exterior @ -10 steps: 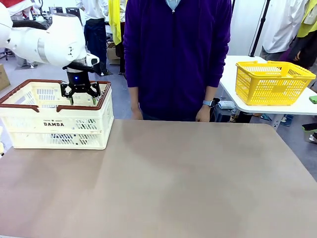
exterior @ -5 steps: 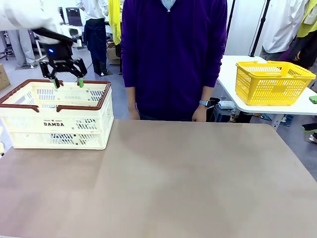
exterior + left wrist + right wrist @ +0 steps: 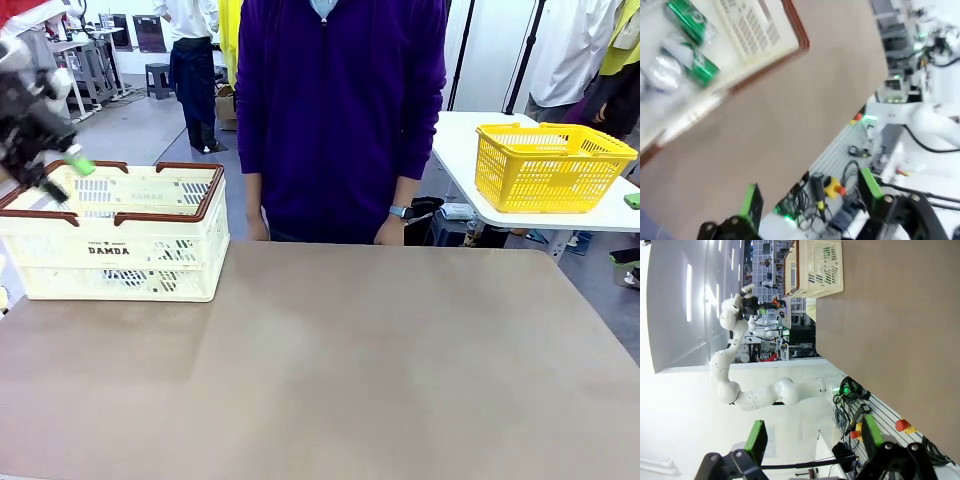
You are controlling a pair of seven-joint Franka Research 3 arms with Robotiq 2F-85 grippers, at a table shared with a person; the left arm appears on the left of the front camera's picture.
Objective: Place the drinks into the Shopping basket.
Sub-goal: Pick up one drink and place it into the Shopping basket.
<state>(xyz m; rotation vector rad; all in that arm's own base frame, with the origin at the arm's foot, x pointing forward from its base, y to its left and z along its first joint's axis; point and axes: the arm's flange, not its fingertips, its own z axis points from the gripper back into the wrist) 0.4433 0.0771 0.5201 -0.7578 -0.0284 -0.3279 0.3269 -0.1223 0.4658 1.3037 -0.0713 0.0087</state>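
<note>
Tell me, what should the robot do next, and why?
Probably just pull the left gripper back to rest. Its fingers are open and empty, green drinks already lie inside the Shopping basket, and the table has no cans left on it.

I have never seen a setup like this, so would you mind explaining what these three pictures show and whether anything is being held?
These are three cameras on a two-armed robot at a brown table. The front view looks across the table at a person in a purple top. At the left edge the left gripper, blurred, hangs open above the Shopping basket, a cream crate marked DAMDA. The left wrist view looks along that gripper's green-padded fingers down at the basket's corner, where green drink cans lie inside. The right wrist view, turned sideways, shows the right gripper open beside the table. Neither gripper holds anything. A yellow mesh basket sits on a side table.
</note>
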